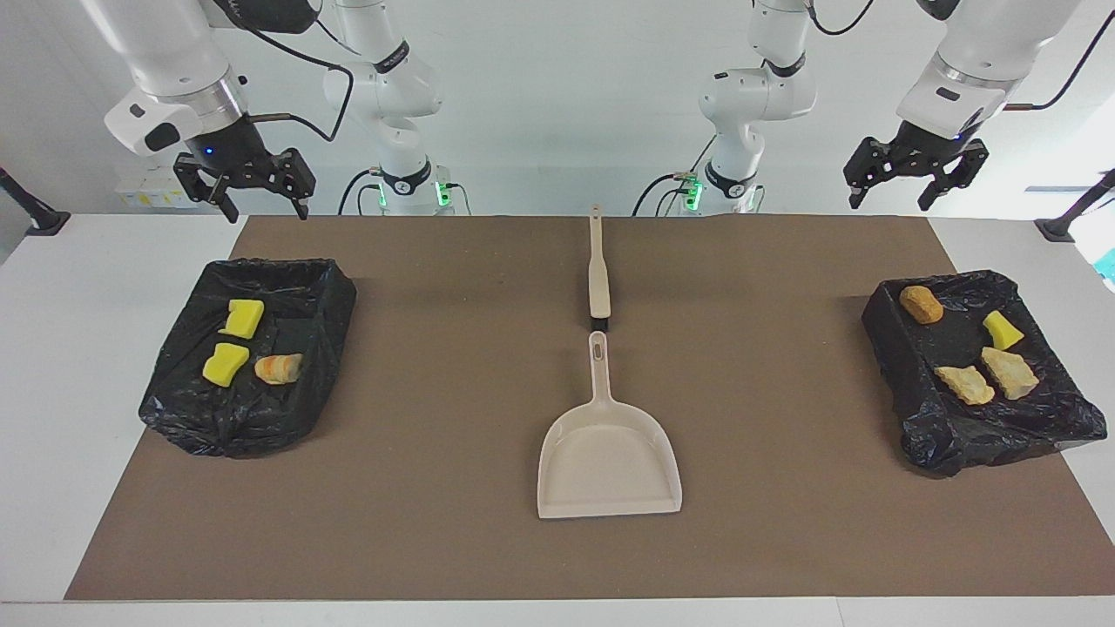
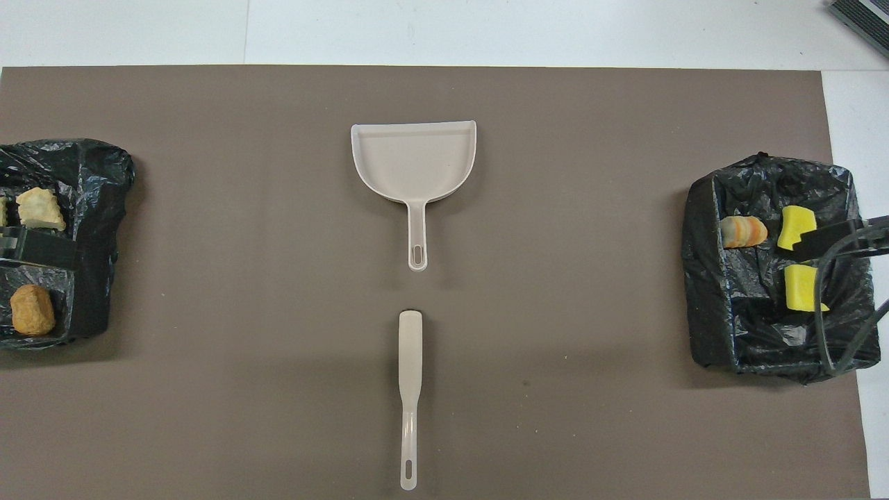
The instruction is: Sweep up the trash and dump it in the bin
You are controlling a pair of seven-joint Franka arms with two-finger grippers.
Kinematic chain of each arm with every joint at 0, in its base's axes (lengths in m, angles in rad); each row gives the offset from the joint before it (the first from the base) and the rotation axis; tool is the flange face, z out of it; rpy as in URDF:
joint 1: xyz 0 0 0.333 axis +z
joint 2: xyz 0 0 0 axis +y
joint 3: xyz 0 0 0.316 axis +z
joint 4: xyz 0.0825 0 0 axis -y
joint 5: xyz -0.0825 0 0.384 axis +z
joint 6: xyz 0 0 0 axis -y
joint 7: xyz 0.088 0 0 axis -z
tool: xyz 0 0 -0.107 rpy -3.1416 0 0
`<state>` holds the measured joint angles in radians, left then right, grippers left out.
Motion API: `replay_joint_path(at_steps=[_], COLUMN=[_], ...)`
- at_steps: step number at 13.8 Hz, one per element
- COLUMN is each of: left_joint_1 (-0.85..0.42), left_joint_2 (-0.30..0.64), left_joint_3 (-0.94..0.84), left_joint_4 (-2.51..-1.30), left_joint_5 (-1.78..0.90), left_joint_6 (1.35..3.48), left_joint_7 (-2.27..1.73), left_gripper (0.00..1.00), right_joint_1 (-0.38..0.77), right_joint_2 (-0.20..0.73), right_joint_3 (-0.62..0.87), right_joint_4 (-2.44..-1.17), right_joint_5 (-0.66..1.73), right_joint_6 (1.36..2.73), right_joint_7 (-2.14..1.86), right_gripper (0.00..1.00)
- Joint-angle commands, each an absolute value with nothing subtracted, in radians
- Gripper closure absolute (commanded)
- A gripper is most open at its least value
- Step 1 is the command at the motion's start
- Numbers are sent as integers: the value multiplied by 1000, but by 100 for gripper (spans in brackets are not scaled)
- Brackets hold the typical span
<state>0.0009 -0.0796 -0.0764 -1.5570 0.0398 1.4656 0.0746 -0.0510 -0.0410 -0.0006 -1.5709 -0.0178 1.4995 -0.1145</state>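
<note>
left gripper (image 1: 915, 174): raised over the left arm's bin; fingers spread wide, nothing held.
right gripper (image 1: 246, 185): raised over the right arm's bin; fingers spread wide, nothing held.
trash, right arm's bin (image 1: 253, 348): three chunks inside: two yellow (image 1: 242, 318), one orange-striped (image 1: 279, 367) lying crosswise.
trash, left arm's bin (image 1: 976, 366): four chunks inside: orange (image 1: 921, 304) nearest the robots, yellow (image 1: 1003, 330), two tan (image 1: 965, 384) side by side, farthest from the robots.
dustpan (image 1: 608, 453): flat mid-mat, long axis running toward and away from the robots; handle points at the robots, open mouth points away.
brush (image 1: 598, 270): in line with the dustpan, nearer the robots; its head just short of the dustpan handle tip, handle pointing at the robots.
mat (image 1: 453, 392): bins sit near its two end edges, the left arm's bin overhanging onto the white table (image 1: 52, 348); wide bare mat between each bin and the dustpan.
</note>
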Motion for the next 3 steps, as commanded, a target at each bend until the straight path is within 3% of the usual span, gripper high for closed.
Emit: replay_joint_path(at_steps=[1,3], left_joint_1=[9,9], left_joint_2=[-80,-80], left_joint_3=[-80,-80], left_joint_4=[-1546,-1546], left_joint_5=[28,29], left_joint_6=[1456,1456], left_joint_7=[75,77], left_gripper=[0,0], right_joint_1=[-55,-55], right_joint_2=[-58,-58], right_joint_3=[2,2], right_joint_4=[-1592,-1592], right_joint_5=[-3,-3], right_joint_6=[1516,1516], right_joint_7=[-101,-100], right_gripper=[0,0])
